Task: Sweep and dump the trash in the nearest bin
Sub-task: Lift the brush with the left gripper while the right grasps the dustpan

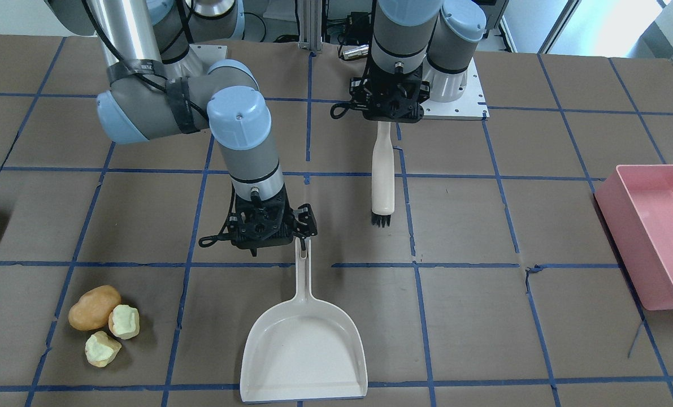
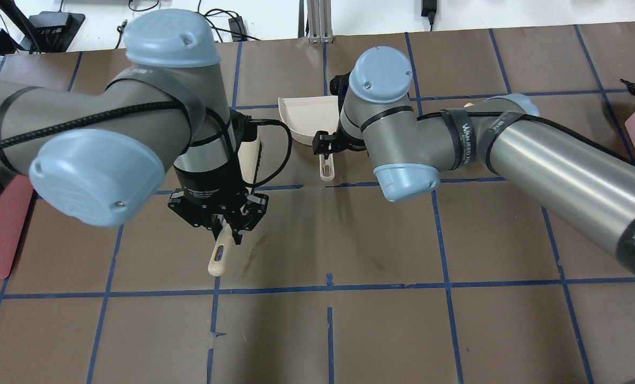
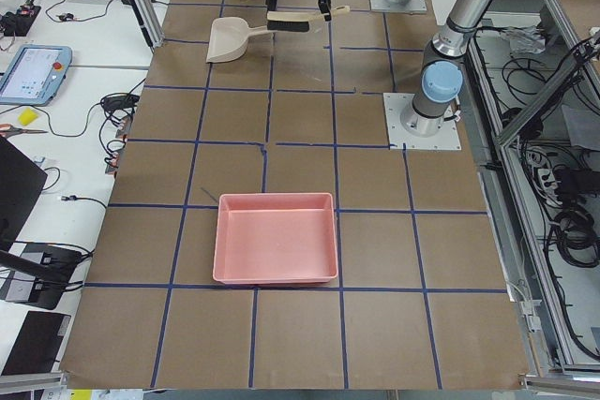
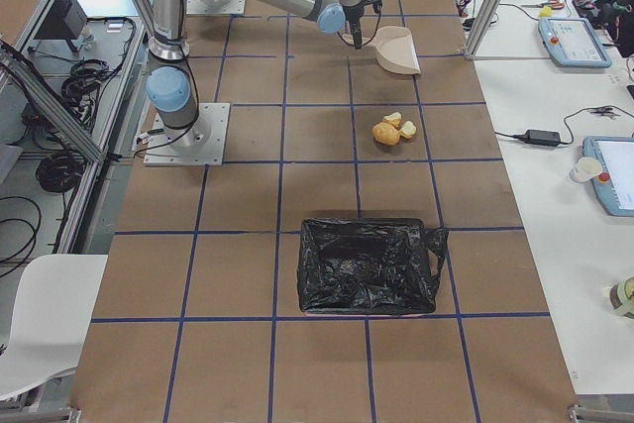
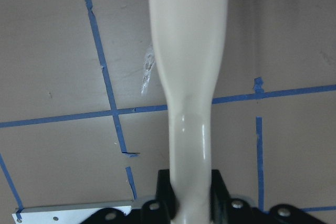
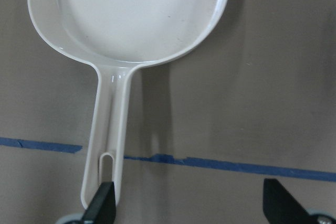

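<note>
The cream plastic dustpan (image 1: 305, 350) is lying on the brown table (image 1: 483, 316), its handle just beside one finger of the wide-open right gripper (image 6: 191, 208). The left gripper (image 5: 190, 192) is clamping the cream black-bristled brush (image 1: 382, 169). The tan potato-shaped lump (image 1: 94, 307) and two yellow-green chunks (image 1: 124, 321) are sitting well apart from the dustpan.

The dustpan (image 1: 305, 345) lies just ahead of the right gripper (image 1: 269, 229), the trash (image 1: 104, 325) farther out to its right; the brush (image 1: 382, 175) extends ahead of the left gripper (image 1: 394, 104), a bin (image 1: 641, 237) well left of it.
</note>
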You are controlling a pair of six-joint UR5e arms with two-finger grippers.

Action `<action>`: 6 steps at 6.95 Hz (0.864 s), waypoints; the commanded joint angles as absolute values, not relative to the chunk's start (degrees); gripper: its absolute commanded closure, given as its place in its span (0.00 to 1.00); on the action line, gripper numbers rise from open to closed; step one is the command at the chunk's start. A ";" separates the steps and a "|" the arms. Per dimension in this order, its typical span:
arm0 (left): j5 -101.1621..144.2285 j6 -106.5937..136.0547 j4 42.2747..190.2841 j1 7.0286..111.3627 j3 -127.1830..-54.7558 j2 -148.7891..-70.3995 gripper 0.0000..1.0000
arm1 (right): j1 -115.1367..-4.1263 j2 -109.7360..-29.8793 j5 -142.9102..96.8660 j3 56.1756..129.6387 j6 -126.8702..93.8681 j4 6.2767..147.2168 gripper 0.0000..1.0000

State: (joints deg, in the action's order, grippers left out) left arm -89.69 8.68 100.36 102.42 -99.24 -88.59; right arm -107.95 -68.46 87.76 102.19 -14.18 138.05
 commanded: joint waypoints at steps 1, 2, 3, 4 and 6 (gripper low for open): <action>-88.24 4.76 106.15 95.90 -99.06 -88.77 1.00 | -110.13 -66.27 90.78 102.04 -17.14 141.76 0.01; -88.07 4.57 107.13 95.19 -99.49 -88.51 1.00 | -110.56 -64.44 90.96 102.04 -17.14 144.90 0.01; -87.89 5.18 107.05 95.36 -99.67 -88.59 1.00 | -111.44 -63.38 91.40 101.78 -17.05 146.41 0.01; -88.15 5.36 107.49 95.27 -99.93 -88.51 1.00 | -111.53 -63.11 91.49 101.60 -17.05 146.34 0.01; -88.33 7.03 107.49 95.36 -100.19 -87.11 1.00 | -111.71 -62.84 91.67 101.51 -17.14 146.51 0.03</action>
State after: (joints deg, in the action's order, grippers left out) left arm -88.25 6.26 107.42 95.37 -99.92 -88.01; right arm -111.56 -63.03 91.49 101.58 -17.11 146.36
